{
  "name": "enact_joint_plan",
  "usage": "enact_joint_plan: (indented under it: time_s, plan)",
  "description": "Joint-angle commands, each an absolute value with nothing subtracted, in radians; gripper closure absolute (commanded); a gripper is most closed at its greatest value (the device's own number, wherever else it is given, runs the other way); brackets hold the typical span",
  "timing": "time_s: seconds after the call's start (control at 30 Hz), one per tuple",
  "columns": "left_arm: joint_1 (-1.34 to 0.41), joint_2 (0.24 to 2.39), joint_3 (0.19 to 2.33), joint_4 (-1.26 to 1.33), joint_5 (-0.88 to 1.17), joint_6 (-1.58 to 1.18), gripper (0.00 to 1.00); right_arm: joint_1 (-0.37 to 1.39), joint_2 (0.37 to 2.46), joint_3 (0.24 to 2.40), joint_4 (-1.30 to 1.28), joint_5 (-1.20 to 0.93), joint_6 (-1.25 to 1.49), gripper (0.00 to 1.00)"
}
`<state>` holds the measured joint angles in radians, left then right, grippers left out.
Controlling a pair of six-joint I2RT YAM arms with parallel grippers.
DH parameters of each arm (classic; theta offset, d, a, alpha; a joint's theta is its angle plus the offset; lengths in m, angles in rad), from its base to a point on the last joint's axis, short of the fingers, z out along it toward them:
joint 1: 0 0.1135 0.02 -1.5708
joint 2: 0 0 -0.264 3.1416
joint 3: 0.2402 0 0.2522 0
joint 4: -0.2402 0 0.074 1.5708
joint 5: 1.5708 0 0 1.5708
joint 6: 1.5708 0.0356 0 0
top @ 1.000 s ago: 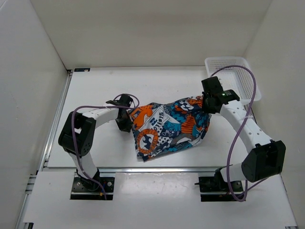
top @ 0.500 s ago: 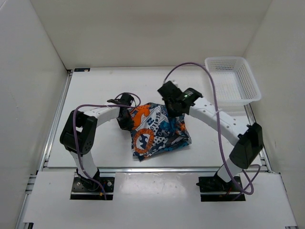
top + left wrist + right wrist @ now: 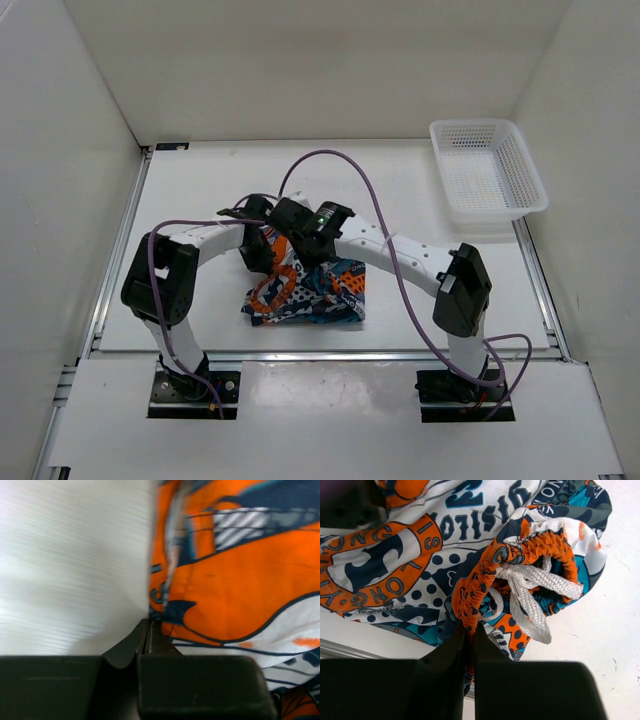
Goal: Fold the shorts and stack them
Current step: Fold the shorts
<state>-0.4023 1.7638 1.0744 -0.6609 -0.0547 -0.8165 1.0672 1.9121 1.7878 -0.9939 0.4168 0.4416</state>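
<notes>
White panel walls enclose a white table. The shorts lie bunched on it near the front edge, between the two arm bases and slightly left of centre. The cloth is doubled over itself. The right wrist view shows the elastic waistband and its white drawstring bundled at one end.

The left gripper is closed on the left edge of the shorts. In the left wrist view its jaws are pinched together on an orange-printed hem. This grip appears to anchor that edge so that the garment cannot slide while the opposite side is brought over.

The right gripper is clamped on the gathered orange waistband, jaws narrow with cloth between them. Its arm reaches across the table centre to a point just beside the left gripper. That position lays one half of the shorts over the other, so the step in hand is judged to be the fold.

The white mesh basket stands at the far right corner, well apart from the cloth. It is the probable stacking location. Folding is not yet complete, and stacking is not yet begun.
</notes>
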Motion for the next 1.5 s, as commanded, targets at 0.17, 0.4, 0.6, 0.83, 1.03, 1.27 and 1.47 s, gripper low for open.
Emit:
enact_joint_plan:
  time_s: [0.17,0.4,0.6,0.83,1.03,1.27,1.47]
  plan:
    - [-0.226,1.612,0.991,-0.667,-0.068,-0.755,0.90,1.025,1.838,1.758,-0.992,0.451,0.439,1.00]
    - [-0.192,1.589,1.009,-0.676,-0.015,-0.726,0.90,0.991,1.741,1.743,-0.992,0.491,0.462,1.00]
    - [-0.202,1.569,1.018,-0.676,0.015,-0.703,0.90,0.878,1.484,1.519,-0.967,0.482,0.483,1.00]
    - [-0.413,1.462,1.144,-0.716,0.106,-0.681,0.90,0.736,1.289,1.346,-0.957,0.427,0.460,1.00]
    - [-0.696,1.502,1.252,-0.726,0.169,-0.729,0.90,0.569,1.223,1.229,-0.867,0.266,0.449,1.00]
    - [-0.890,1.767,1.422,-0.651,0.114,-0.850,0.90,0.511,1.213,1.193,-0.824,0.189,0.440,1.00]
    - [-0.951,1.879,1.410,-0.586,0.140,-0.887,0.90,0.439,1.183,1.175,-0.824,0.141,0.428,1.00]
